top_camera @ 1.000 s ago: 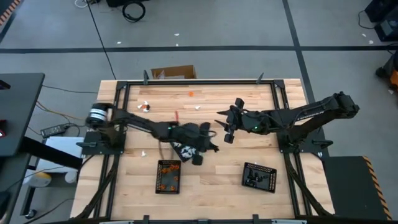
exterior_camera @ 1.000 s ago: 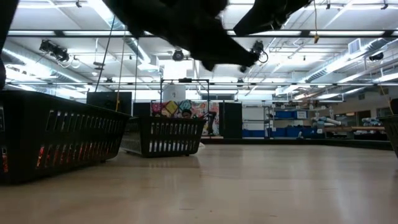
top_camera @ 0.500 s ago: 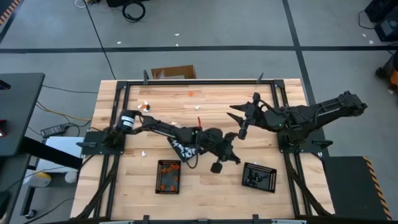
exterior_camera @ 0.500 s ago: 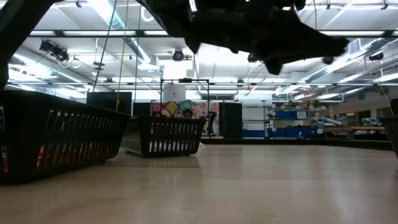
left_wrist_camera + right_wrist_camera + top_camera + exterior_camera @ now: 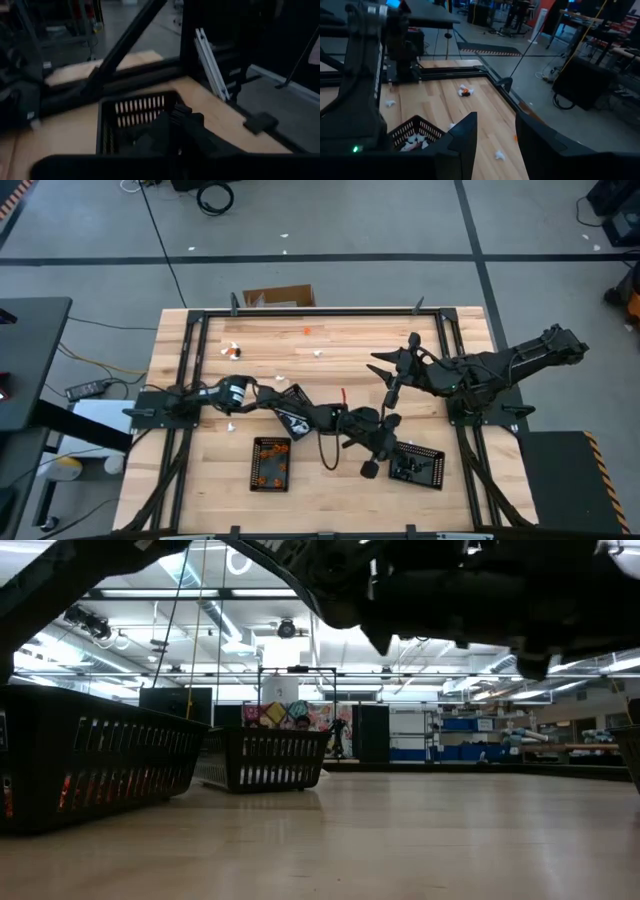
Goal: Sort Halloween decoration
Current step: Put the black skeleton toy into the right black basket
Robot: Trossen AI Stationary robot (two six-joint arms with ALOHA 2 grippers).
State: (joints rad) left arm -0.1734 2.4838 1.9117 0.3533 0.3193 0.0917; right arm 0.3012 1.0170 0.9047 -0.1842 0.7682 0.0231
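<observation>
Sorting mid-way, left arm stretched across to the right-hand tray.
Orange pieces [image 5: 268, 470] in left tray [image 5: 254, 463]; loose white and orange pieces [image 5: 232, 351] scattered over left and middle of table [image 5: 330, 500], one white piece close to left tray. Left gripper [image 5: 383, 448] low at near edge of right tray [image 5: 436, 456], grip state cannot tell. Dark pieces [image 5: 408, 467] inside that tray. Right gripper [image 5: 392, 383] raised above table beyond it, parted moderately, holding nothing.

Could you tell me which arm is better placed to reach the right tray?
Left: the left gripper hangs at the right tray's edge; the right gripper hovers farther back, mid-table.
</observation>
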